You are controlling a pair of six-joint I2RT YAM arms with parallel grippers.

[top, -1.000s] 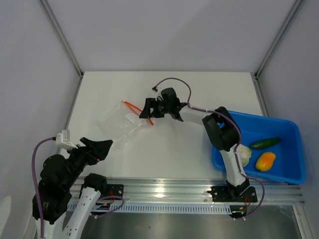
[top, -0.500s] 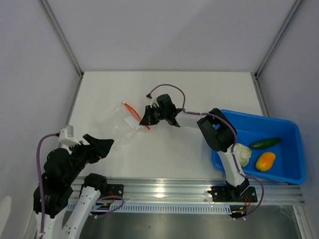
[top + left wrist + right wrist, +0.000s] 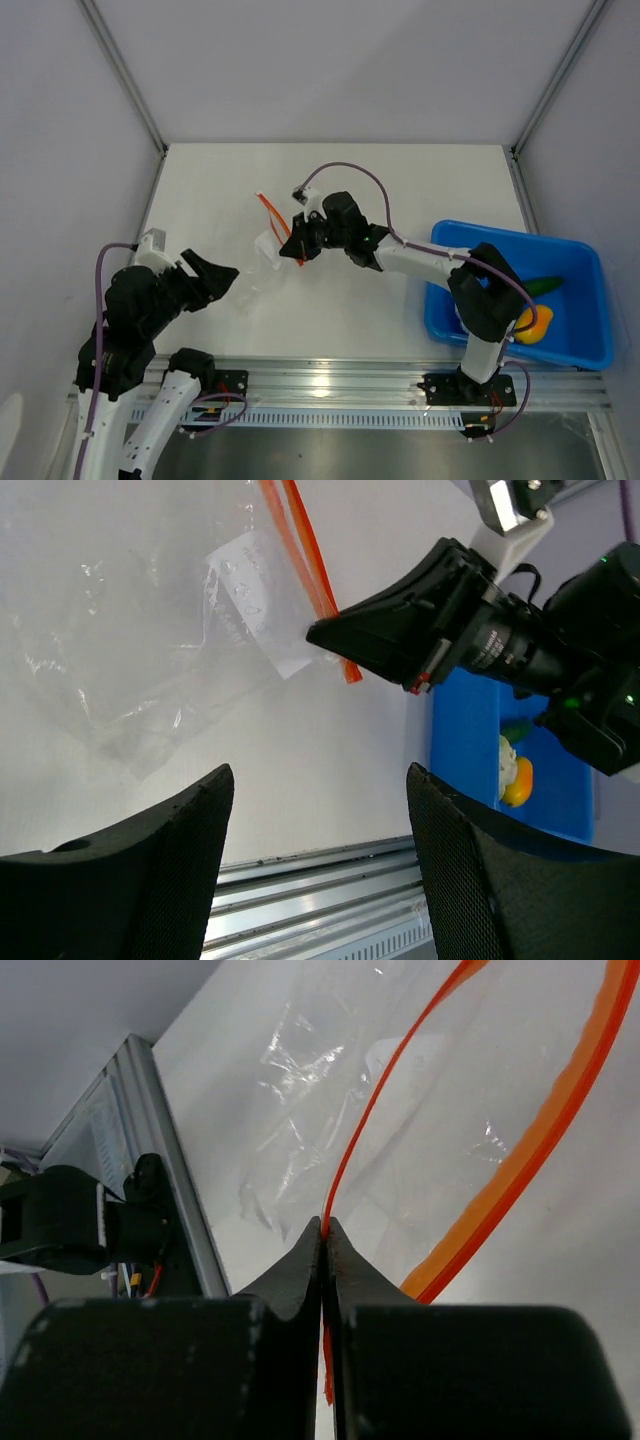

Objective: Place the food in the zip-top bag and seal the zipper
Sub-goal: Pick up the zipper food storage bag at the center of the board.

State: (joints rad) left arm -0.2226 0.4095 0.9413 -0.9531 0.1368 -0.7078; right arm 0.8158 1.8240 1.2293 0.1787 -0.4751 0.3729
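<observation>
The clear zip-top bag [image 3: 252, 262] lies crumpled left of the table's middle. Its orange-red zipper [image 3: 273, 214] is raised at the mouth. My right gripper [image 3: 293, 251] is shut on one thin lip of the zipper [image 3: 372, 1110], while the other lip [image 3: 545, 1135] curves away to the right, so the mouth gapes. My left gripper [image 3: 218, 276] hangs open near the bag's near-left corner, holding nothing. In the left wrist view the bag [image 3: 140, 650] lies beyond the fingers [image 3: 150, 865]. The yellow-orange fruit [image 3: 537, 323] and the cucumber [image 3: 548, 284] sit in the tray; the leafy lump [image 3: 509, 763] shows only in the left wrist view.
The blue tray [image 3: 585, 345] stands at the near right, and the right arm's elbow reaches over its left side. An aluminium rail [image 3: 330, 385] runs along the table's near edge. Grey walls close in the back and both sides.
My right gripper has shut on the zipper lip and pulled it nearer, dragging the bag's mouth up. Its elbow swung right over the tray. The left gripper shifted slightly toward the bag.
</observation>
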